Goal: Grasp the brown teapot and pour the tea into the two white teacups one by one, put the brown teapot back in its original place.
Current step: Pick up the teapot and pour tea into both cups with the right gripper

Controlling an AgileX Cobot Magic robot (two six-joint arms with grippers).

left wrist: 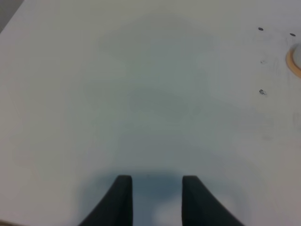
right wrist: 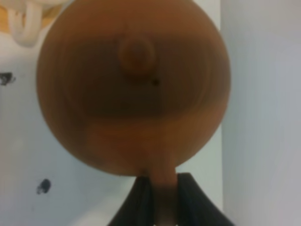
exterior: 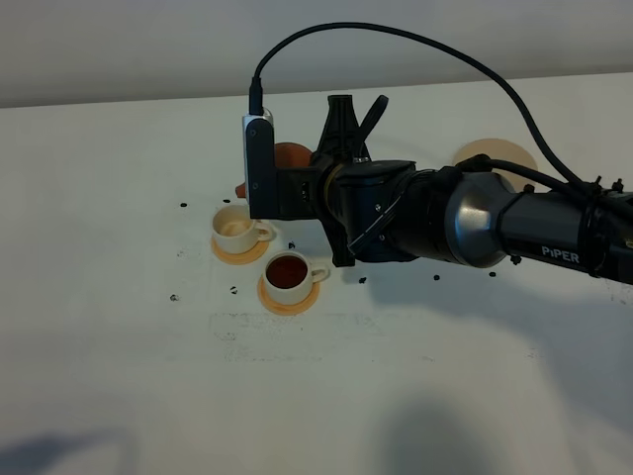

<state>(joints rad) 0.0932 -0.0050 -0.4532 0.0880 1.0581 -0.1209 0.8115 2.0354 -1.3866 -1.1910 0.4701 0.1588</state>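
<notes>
Left gripper (left wrist: 154,195): fingers apart, clamping nothing, hanging over white table (left wrist: 141,94). Coaster edge (left wrist: 295,61) in sight, well apart from it.

High view, starting at the left:

Left cup (exterior: 235,228) sitting on a coaster (exterior: 240,253), cream inside showing. Cannot tell whether any liquid is in it.

Right cup (exterior: 288,271) at 4 o'clock of left cup, just beside it, not touching. On its own coaster, filled with dark tea (exterior: 287,269). Both cups' side handles pointing to 3 o'clock.

Black specks (exterior: 174,297) scattered on the table around the cups.

Teapot (exterior: 290,154) held off the table at 1 o'clock of left cup, mostly hidden behind the wrist camera (exterior: 259,163). A brown tip of it poking out at 12 o'clock, just over left cup.

In right wrist view, teapot round and blurred, filling most of the picture, knob (right wrist: 136,52) at mid-body. A white cup handle (right wrist: 26,23) peeking past its rim.

Right gripper (right wrist: 163,190) clamped tight on the teapot's loop handle (right wrist: 162,176), one finger on each side.

Right arm (exterior: 475,223) reaching in from 3 o'clock.

Disc (exterior: 495,153) at 3 o'clock of teapot, well apart, partly hidden behind the arm.
</notes>
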